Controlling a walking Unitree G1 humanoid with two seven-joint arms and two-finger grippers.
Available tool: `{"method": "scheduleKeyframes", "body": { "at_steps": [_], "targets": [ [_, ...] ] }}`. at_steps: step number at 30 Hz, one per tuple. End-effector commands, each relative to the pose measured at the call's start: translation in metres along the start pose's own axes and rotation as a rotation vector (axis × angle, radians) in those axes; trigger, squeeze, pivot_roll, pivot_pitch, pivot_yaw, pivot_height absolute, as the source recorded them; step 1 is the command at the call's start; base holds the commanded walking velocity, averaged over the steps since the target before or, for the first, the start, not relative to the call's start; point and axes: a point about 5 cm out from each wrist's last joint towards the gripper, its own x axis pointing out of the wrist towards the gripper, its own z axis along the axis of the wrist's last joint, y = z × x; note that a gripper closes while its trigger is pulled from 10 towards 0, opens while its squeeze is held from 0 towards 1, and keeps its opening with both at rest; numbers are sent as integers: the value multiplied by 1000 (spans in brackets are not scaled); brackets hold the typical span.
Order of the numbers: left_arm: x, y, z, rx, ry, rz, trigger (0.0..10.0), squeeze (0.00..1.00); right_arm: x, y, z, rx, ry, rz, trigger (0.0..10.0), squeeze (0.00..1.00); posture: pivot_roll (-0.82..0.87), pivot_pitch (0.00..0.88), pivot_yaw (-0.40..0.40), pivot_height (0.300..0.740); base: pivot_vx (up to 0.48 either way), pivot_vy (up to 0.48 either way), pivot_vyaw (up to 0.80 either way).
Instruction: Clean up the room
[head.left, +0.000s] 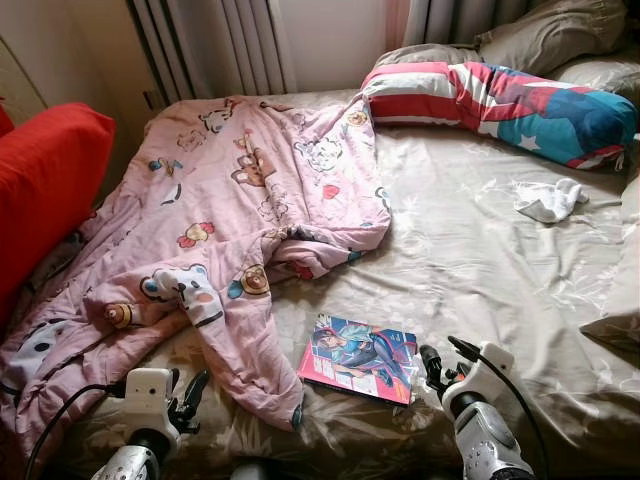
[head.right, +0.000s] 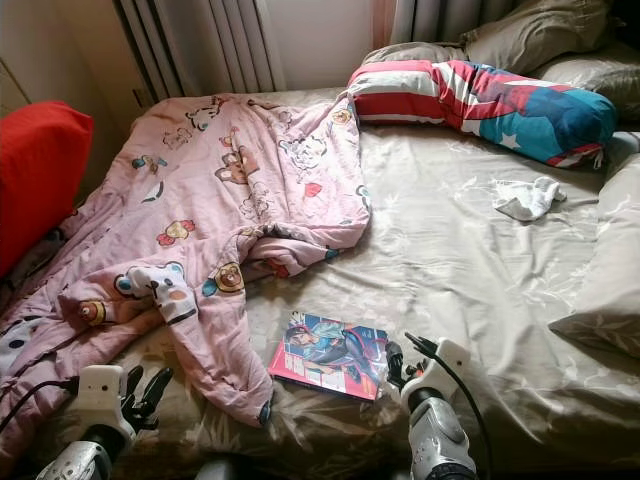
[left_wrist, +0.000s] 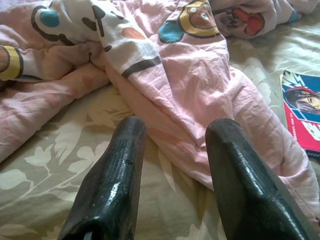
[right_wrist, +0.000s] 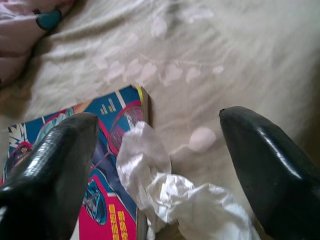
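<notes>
A pink cartoon-print blanket (head.left: 250, 200) lies rumpled over the left half of the bed. A colourful magazine (head.left: 362, 358) lies flat on the sheet near the front edge. My left gripper (head.left: 190, 395) is open, low over the sheet, pointing at the blanket's (left_wrist: 190, 75) trailing end. My right gripper (head.left: 447, 355) is open just right of the magazine. In the right wrist view a crumpled white wrapper (right_wrist: 165, 195) lies between its fingers (right_wrist: 55, 165), partly on the magazine's corner (right_wrist: 115, 115). A small white cloth (head.left: 548, 200) lies on the sheet at the far right.
A striped red, white and blue pillow (head.left: 500, 100) and grey pillows (head.left: 560, 35) sit at the head of the bed. A red cushion (head.left: 45, 190) stands at the left edge. Another grey pillow (head.left: 620, 300) lies at the right. Curtains (head.left: 210, 45) hang behind.
</notes>
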Motion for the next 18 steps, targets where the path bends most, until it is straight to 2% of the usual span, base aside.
{"method": "scheduleKeyframes", "body": {
  "at_steps": [1, 2, 10, 18],
  "targets": [
    [-5, 2, -4, -11, 15, 13, 10000, 0, -4, -3, -15, 4, 65, -20, 10000, 776, 54, 193, 81, 598, 0, 0, 0],
    [-5, 2, -5, -11, 17, 11, 10000, 0, -5, -4, -20, 2, 106, -21, 10000, 0, 52, 189, 81, 598, 0, 0, 0],
    [-8, -2, -2, -6, 16, -15, 10000, 0, -8, 4, -34, 15, 200, 76, 10000, 0, 60, 197, 78, 598, 0, 0, 0],
    [-19, 0, -5, -1, 35, 0, 10000, 0, -6, -2, -30, -8, 198, 5, 10000, 0, 87, 239, 70, 598, 0, 0, 0]
  ]
}}
